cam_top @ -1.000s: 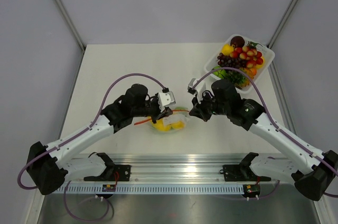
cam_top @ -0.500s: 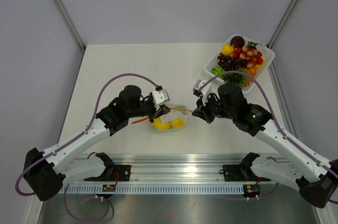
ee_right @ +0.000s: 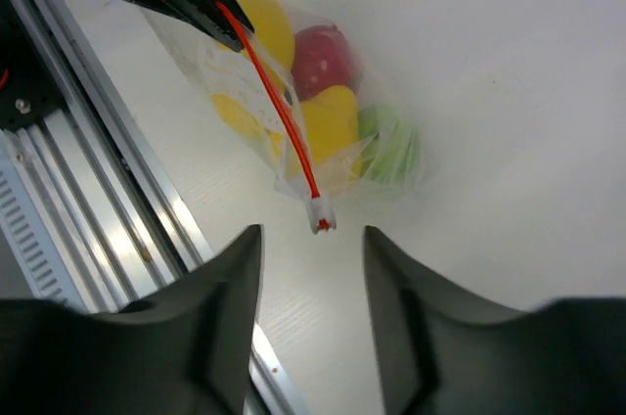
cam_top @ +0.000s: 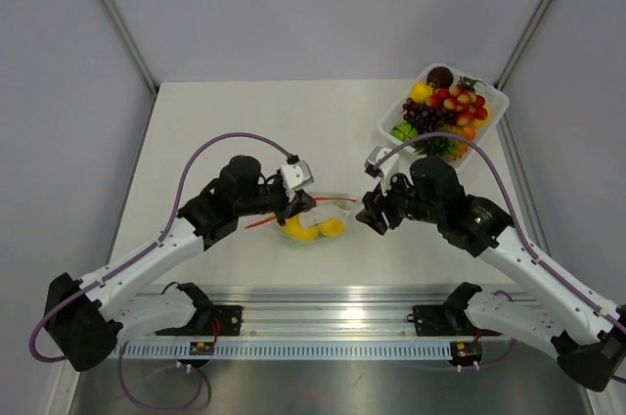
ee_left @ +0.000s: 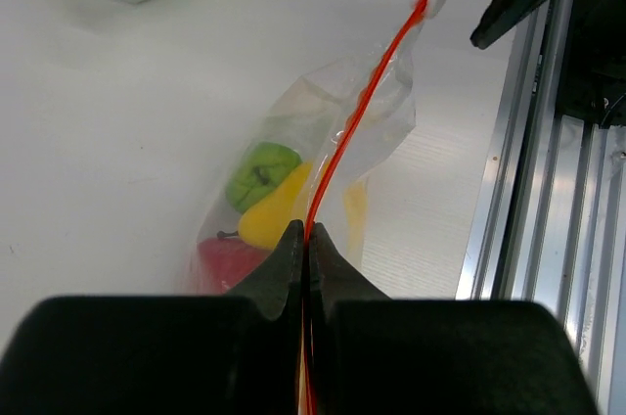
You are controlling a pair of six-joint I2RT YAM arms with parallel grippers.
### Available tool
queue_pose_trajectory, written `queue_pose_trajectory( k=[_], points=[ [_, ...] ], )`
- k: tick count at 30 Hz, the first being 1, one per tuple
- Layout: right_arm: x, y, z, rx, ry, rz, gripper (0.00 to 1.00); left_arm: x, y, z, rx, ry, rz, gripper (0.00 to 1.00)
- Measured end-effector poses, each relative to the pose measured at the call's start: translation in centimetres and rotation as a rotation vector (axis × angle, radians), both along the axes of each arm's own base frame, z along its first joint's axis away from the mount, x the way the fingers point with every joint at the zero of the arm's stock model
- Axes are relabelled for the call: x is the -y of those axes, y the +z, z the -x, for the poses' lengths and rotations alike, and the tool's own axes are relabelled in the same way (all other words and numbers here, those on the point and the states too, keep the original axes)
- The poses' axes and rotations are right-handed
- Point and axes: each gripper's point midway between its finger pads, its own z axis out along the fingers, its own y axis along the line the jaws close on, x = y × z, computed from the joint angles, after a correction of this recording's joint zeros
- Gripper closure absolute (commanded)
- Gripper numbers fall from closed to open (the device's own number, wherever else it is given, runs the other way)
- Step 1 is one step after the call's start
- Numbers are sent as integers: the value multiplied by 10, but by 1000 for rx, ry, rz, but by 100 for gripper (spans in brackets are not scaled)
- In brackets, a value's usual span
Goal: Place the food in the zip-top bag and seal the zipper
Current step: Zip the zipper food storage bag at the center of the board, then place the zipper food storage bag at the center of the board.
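Partly, zipper [ee_left: 357,110] behind left end effector [ee_left: 305,235].

1 zip-top bag [cam_top: 315,221] with 1 zipper [ee_left: 357,116] is holding at least 4 pieces of food [ee_right: 323,58]: 1 red, 1 green, 2 yellow. 1 white tray [cam_top: 501,97] is sitting at 1 o'clock, heaped beyond counting.

Top: overhead, far. Wrists: close, opposite sides, sharing zip-top bag [ee_left: 377,107].

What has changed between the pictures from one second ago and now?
The right end effector drew back to the right, away from the end of the zipper, and stands open. The left end effector stays shut on the zipper; the bag of fruit has hardly moved.
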Motion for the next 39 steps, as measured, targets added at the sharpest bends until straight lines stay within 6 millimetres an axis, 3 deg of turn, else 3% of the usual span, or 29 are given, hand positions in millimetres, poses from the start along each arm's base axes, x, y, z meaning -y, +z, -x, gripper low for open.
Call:
queue_pose_trajectory(
  k=[3,5,14,21,26,32,37,38,39],
  points=[
    [9,-2,-3,-17,-72,8,6,-3,-1,-4,-3,20,-5,100],
    [17,4,-9,-14,-162,-12,0,-6,-1,-5,-5,32,-11,100],
    [73,42,-44,50,-613,-56,1,-11,8,-10,41,58,-18,100],
    [94,27,-56,22,-786,-10,0,-15,20,-20,86,90,-45,100],
    [98,29,-56,21,-816,-29,1,-19,34,-49,149,152,-94,100],
    [105,27,-51,22,-828,-29,1,-42,70,-100,238,259,-114,100],
    [112,29,-47,32,-843,-32,0,-59,99,-130,304,333,-109,100],
    [112,28,-47,32,-844,-32,1,-58,103,-132,312,333,-106,78],
    [112,28,-47,32,-844,-29,1,-55,105,-135,317,326,-102,45]
  ],
)
